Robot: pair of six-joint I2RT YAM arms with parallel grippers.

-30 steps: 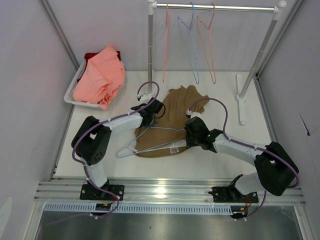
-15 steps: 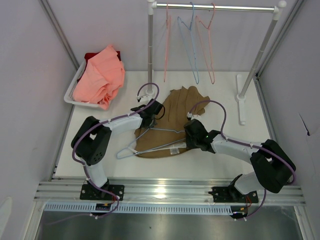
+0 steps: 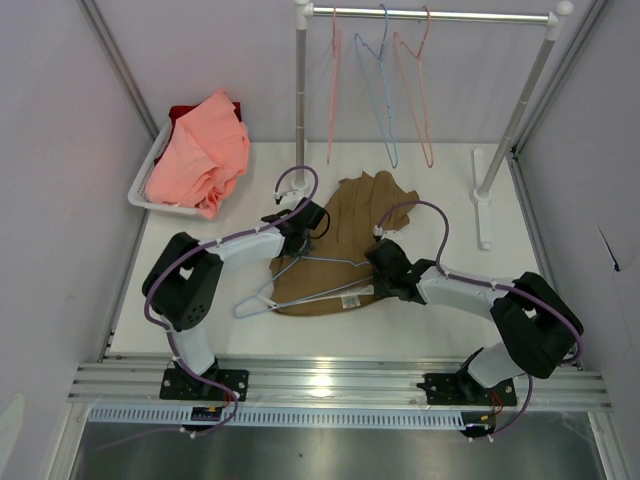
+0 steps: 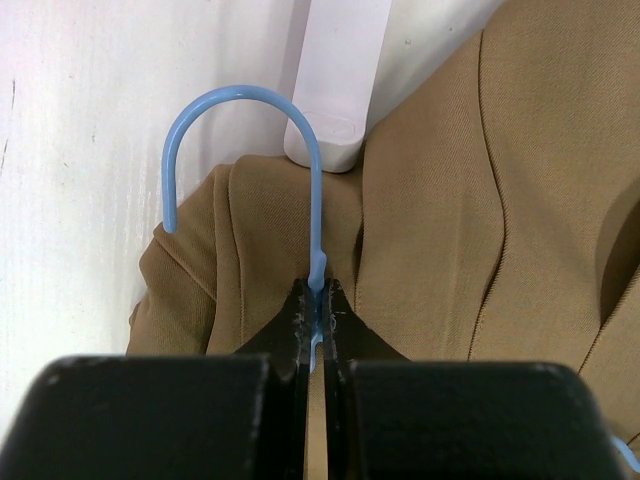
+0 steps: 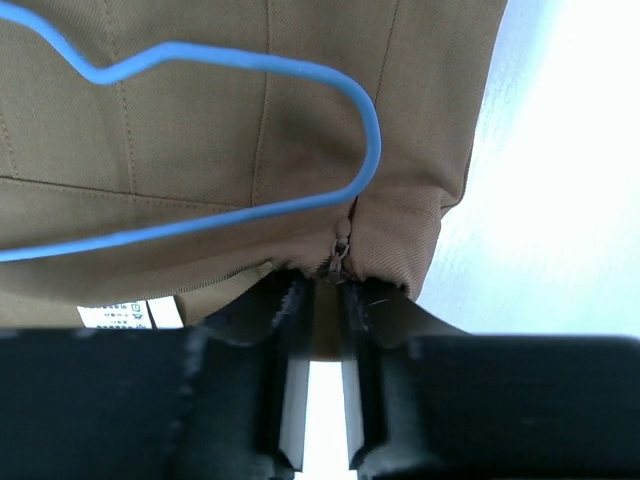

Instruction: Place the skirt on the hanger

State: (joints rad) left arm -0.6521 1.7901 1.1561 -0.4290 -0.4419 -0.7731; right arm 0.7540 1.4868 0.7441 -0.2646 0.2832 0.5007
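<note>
Tan-brown cloth fills most of the left wrist view: the skirt [image 4: 430,200] lies in soft folds on the white counter [image 4: 70,200], and the pale blue hanger [image 4: 320,210] rests on top of it, its hook curving off to the left. The left hand [image 4: 318,303] is pinched tight on the hanger's thin neck just below the hook, with only the wire between its fingers. Just past the hook sits the rounded end of a white rack foot [image 4: 335,90], right at the skirt's edge. From the right wrist, one rounded corner of the hanger lies on the skirt, and a small zip pull [image 5: 342,250] hangs at the cloth's edge just below that corner. The right hand [image 5: 325,290] is narrow around that edge, with a fold of brown cloth caught between its fingers. A white label [image 5: 115,316] shows to the left. From above, the skirt lies flat on the counter between the two arms, near the rack's left post. The hanger lies across its near half, and both hands are low over it, one at each side. A white basket [image 3: 140,188] at the far left holds a salmon-pink garment [image 3: 200,150], and three spare hangers [image 3: 332,100] hang from the rail [image 3: 450,16].
</note>
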